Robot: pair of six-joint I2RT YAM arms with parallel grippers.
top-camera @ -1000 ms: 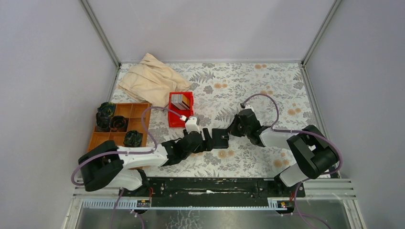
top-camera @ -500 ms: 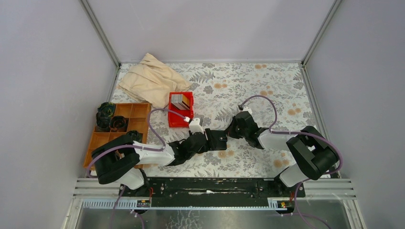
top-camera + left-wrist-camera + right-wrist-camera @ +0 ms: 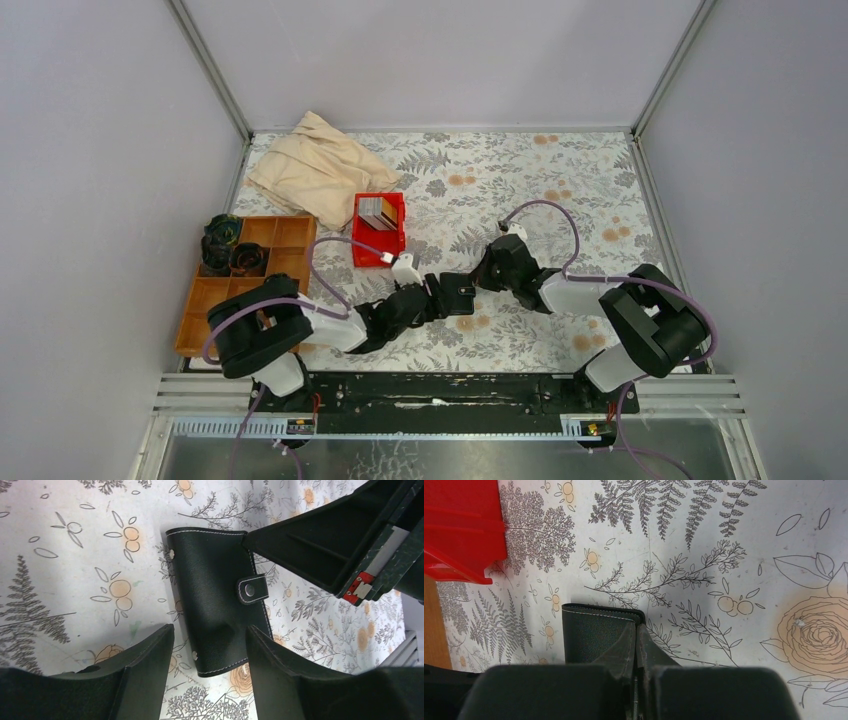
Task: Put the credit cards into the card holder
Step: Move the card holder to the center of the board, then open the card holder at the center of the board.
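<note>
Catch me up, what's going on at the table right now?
Both arms are at the closed black card holder, which lies flat on the floral table. The left gripper is open, its jaws straddling one end of the holder. The right gripper is shut, its tips touching a corner at the other end. The credit cards stand in the red bin, not yet picked up.

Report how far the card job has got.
Done: nothing loaded. The credit cards sit in the red bin, and the card holder lies closed on the table, clasp tab snapped. In hand: the right gripper, shut, has its tips at one corner of the holder; the left gripper straddles the opposite end, jaws open. Left: open the holder, fetch cards, slide them in.
</note>
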